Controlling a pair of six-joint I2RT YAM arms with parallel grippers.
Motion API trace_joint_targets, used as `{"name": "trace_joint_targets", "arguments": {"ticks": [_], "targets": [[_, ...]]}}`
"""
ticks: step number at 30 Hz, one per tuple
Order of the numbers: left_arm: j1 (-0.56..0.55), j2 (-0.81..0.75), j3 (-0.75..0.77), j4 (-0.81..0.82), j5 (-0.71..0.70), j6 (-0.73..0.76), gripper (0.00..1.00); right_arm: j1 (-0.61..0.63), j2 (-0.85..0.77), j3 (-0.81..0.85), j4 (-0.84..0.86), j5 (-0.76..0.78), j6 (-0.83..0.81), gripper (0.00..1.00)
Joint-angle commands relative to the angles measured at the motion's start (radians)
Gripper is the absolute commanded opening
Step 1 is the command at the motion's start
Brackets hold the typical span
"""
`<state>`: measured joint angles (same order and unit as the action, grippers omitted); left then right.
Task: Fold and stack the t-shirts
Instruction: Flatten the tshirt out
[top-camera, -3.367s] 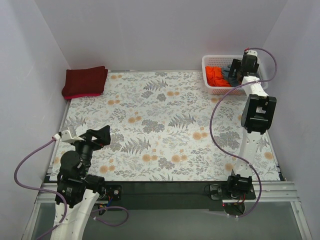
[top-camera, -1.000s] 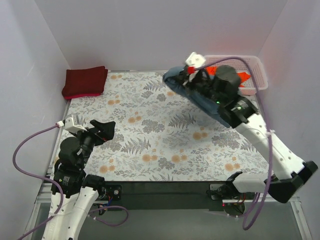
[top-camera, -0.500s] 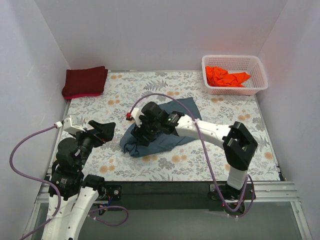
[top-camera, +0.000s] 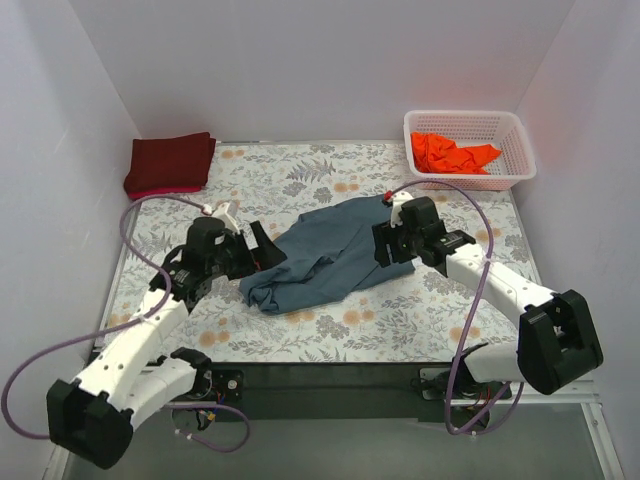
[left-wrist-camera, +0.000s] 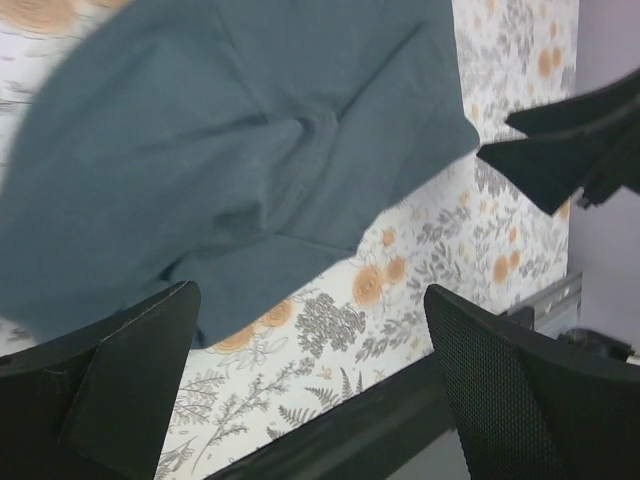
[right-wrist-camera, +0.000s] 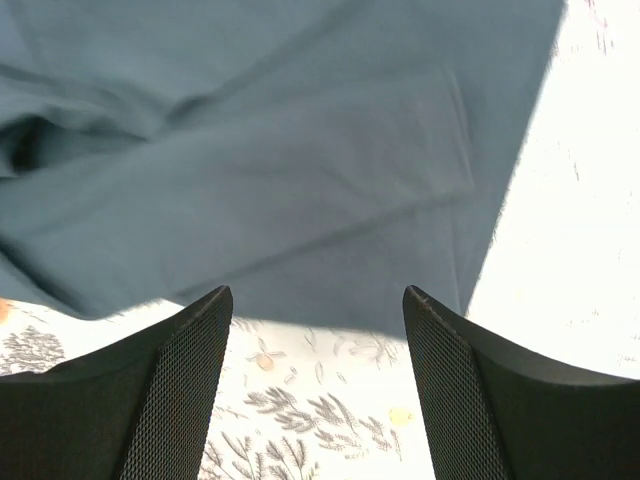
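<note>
Crumpled blue-grey t-shirt (top-camera: 325, 255) at the table (top-camera: 300, 180) centre, between left gripper (top-camera: 258, 246) and right gripper (top-camera: 383, 248), both spread wide.

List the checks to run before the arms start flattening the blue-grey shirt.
1. Blue-grey shirt on the table, out of the basket: ok.
2. Shirt lying flat: not ok, it is crumpled and bunched at its near-left end.
3. Left gripper open and empty, at the shirt's left edge: ok.
4. Right gripper open and empty, at the shirt's right edge: ok.
5. Maroon shirt folded in the far-left corner, apart from both arms: ok.
6. Sleeves and collar located for the fold: cannot tell, the folds hide them.
</note>
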<state>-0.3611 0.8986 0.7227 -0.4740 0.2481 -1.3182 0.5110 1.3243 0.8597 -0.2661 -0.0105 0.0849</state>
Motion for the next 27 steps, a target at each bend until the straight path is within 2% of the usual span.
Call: {"name": "trace_joint_targets", "arguments": {"ticks": [1,4,5,8,12,15,19,23,27], "targets": [[-0.129,0.087,0.099,0.066,-0.067,0.008,0.94,-0.066,-0.051,-0.053,0.071,-0.046,0.058,0.74],[-0.272,0.245,0.196,0.055,-0.214,0.057,0.94,-0.13,-0.039,-0.086,0.093,-0.107,0.068,0.72],[-0.339,0.328,0.219,0.049,-0.309,0.071,0.94,-0.153,-0.031,-0.097,0.096,-0.135,0.069,0.71],[-0.448,0.477,0.32,0.012,-0.461,0.123,0.94,-0.189,-0.023,-0.109,0.105,-0.151,0.081,0.68],[-0.574,0.633,0.434,0.009,-0.544,0.191,0.94,-0.244,-0.039,-0.139,0.105,-0.143,0.114,0.66],[-0.648,0.732,0.489,0.006,-0.558,0.23,0.89,-0.296,-0.056,-0.156,0.107,-0.155,0.13,0.66],[-0.7,0.858,0.541,-0.032,-0.598,0.269,0.83,-0.313,-0.056,-0.163,0.113,-0.19,0.127,0.66],[-0.7,0.849,0.538,-0.066,-0.765,0.22,0.82,-0.315,-0.034,-0.169,0.128,-0.249,0.118,0.64],[-0.69,0.82,0.534,-0.064,-0.865,0.25,0.82,-0.315,-0.027,-0.18,0.149,-0.281,0.116,0.64]]}}
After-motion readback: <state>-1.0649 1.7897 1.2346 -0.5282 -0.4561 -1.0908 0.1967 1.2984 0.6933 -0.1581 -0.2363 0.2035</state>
